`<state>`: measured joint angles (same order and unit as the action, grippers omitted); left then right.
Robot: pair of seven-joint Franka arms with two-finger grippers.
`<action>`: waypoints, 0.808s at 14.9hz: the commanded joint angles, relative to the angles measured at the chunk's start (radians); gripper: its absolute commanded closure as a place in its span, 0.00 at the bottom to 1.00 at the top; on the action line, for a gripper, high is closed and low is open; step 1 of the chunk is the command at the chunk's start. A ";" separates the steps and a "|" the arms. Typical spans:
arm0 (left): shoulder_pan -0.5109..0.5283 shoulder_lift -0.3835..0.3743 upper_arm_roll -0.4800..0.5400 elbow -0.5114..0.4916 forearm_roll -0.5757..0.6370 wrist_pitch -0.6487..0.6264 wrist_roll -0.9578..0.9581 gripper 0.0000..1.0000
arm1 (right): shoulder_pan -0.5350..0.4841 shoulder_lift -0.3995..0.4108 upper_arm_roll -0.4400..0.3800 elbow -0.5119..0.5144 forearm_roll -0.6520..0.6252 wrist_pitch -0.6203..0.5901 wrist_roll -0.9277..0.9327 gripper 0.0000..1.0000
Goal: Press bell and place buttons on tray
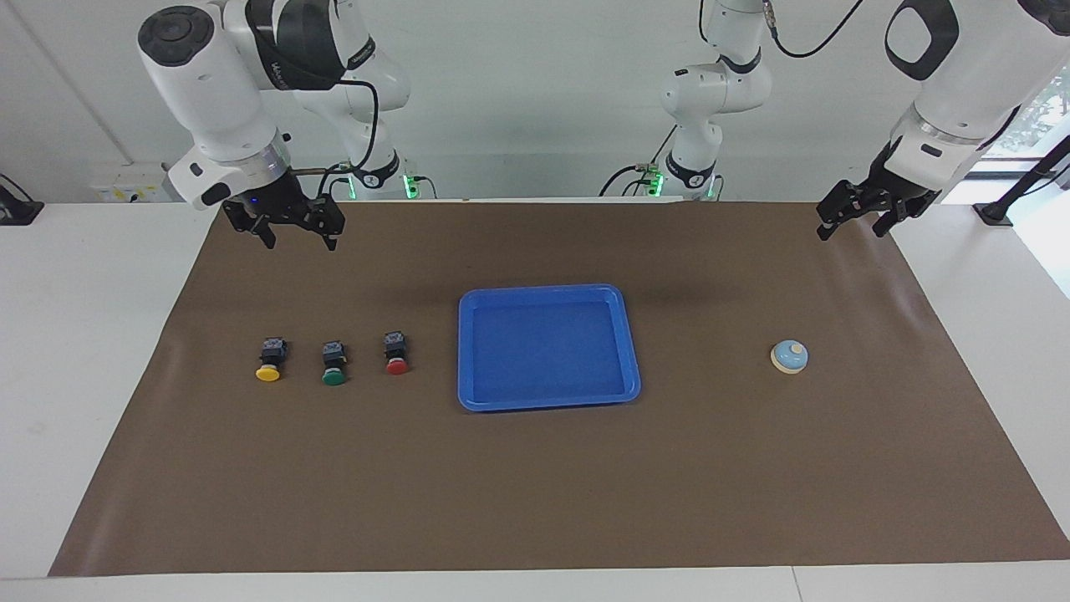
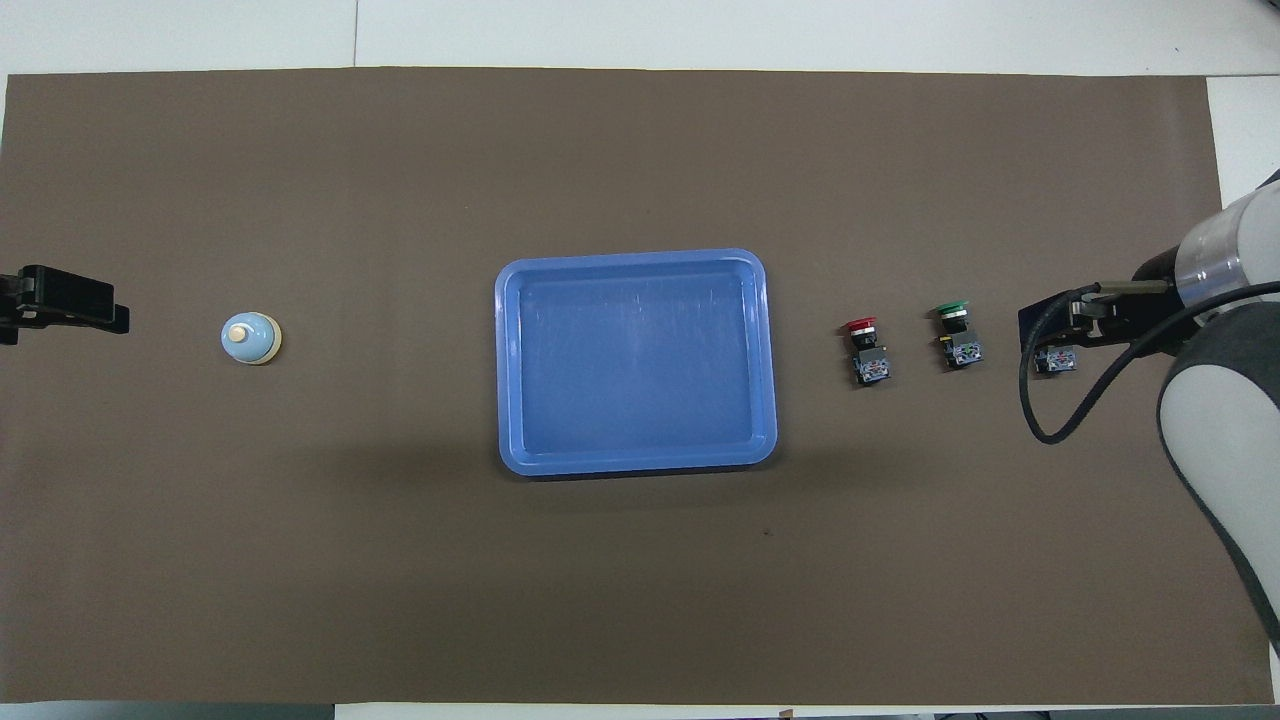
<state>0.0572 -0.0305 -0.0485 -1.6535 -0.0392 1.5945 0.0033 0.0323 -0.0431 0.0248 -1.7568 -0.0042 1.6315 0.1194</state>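
Bell and buttons both lay untouched on the brown mat (image 1: 535,502). That small round light-blue bell (image 1: 789,356) with its cream rim and cream knob sat toward the left arm's end of the table, well apart from the left gripper (image 1: 854,219), which hung in the air over the mat at that same end with its two fingers spread and nothing between them. The right gripper (image 1: 297,237) hung likewise over the mat at the right arm's end, its fingers parted and empty; below it and about as far from the robots stood the three small black-bodied push buttons in a row, the yellow-capped button (image 1: 269,361) most nearly under it, the green-capped button (image 1: 333,364) beside that, and the red-capped button (image 1: 396,354) closest to the rectangular bright blue plastic tray (image 1: 547,401) with the raised rim. The tray lay between the two grippers at the middle of the mat, holding nothing. In the overhead view the right gripper's body covered most of the yellow button, though the facing view showed it raised well clear. By my judgement the task stood at its very start, with the bell the step in hand. The next move would call for the left gripper to travel out over the bell, settle above the cream knob and come straight down on it; an off-centre press might slide the little dome across the mat.
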 commanded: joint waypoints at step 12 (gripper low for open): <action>0.004 0.110 0.006 -0.094 0.002 0.136 0.004 1.00 | -0.017 0.003 0.012 0.013 0.000 -0.022 0.011 0.00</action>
<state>0.0608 0.0280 -0.0422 -1.7456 -0.0390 1.7049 -0.0276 0.0323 -0.0431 0.0248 -1.7568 -0.0042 1.6315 0.1194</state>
